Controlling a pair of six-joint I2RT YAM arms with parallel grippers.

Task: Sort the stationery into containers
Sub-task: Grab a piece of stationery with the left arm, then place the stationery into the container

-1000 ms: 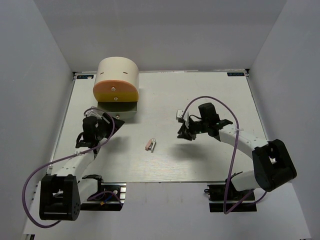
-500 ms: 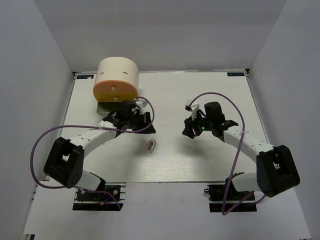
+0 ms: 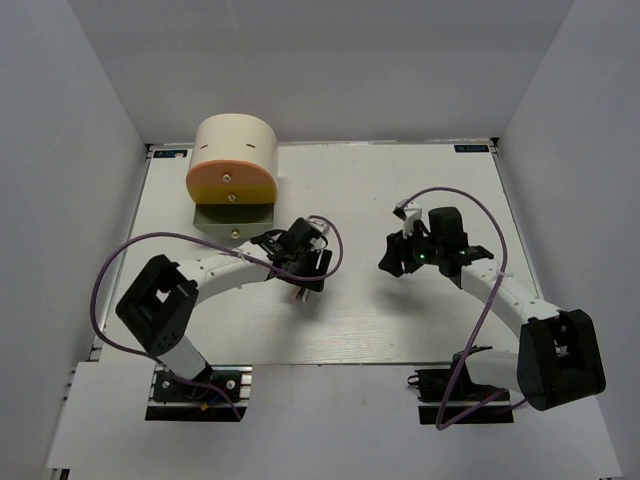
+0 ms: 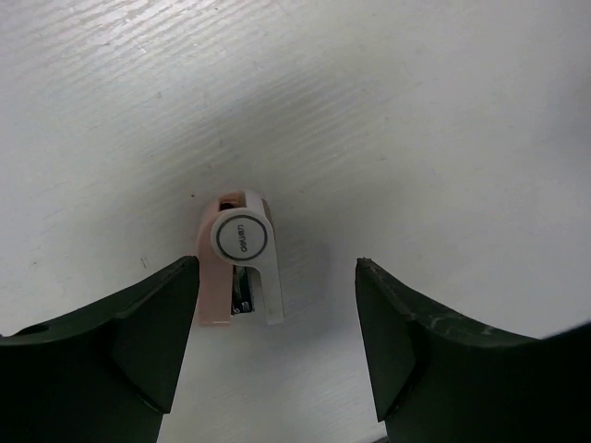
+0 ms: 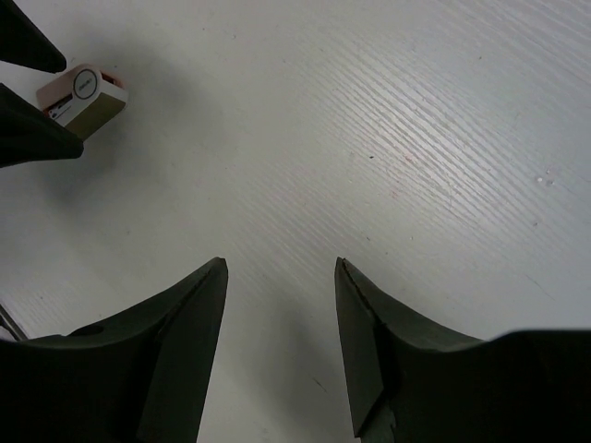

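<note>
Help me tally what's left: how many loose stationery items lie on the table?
1: the pinkish-white clip, on the table beneath the open left claw. Others may be hidden in the container.

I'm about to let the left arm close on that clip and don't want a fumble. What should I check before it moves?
1. Left gripper open: ok.
2. Clip between its fingers: ok, but off centre, close to one finger.
3. Clip resting on the table: ok.
4. Right gripper out of the way: ok, open, empty, well apart.
5. Drawer pulled out of the cream box: ok.
6. Room inside that drawer: cannot tell.
</note>
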